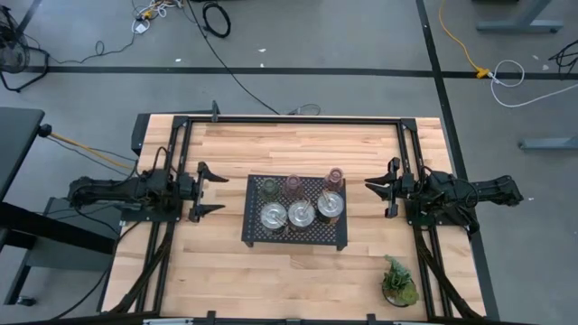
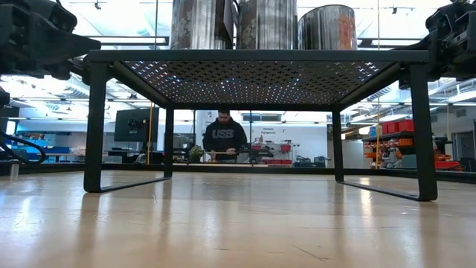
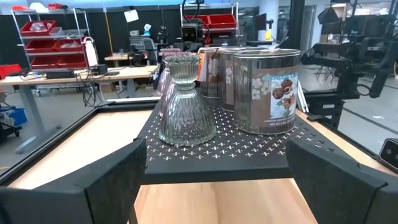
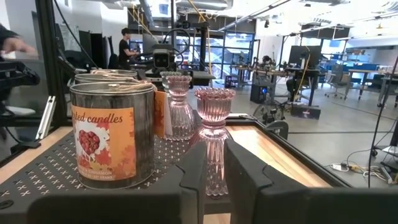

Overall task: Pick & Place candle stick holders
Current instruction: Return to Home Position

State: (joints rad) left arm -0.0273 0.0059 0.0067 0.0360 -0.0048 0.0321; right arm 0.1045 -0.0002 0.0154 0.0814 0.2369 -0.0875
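Where the six candle stick holders (image 1: 301,200) stand, all are gathered upright on the black perforated tray (image 1: 250,236) at the middle of the wooden table (image 1: 226,280). In the high view the three silver holders (image 1: 301,214) form the lower row, side by side and close to touching. The three glass cups (image 1: 293,184) form the row behind them: greenish toward the left arm, pink in the middle, and reddish toward the right arm, set slightly farther back. The low view shows the tray as a raised platform on legs, with the silver holders on its top. In the right wrist view a silver holder with an orange label stands just beside a pink glass cup.

The left gripper (image 1: 219,191) hovers near the tray's left end, apart from it, facing the holders. Its jaws are spread wide and hold nothing. The right gripper (image 1: 368,184) hovers near the tray's right end, likewise apart from it. Its jaws are drawn close together, with only a narrow slit between them, and they grip nothing.

A small green potted plant (image 1: 398,282) stands near the table's corner on the right arm's side, well apart from the tray. Beyond the table, in the low view, a person (image 2: 224,136) stands at a bench in the room.
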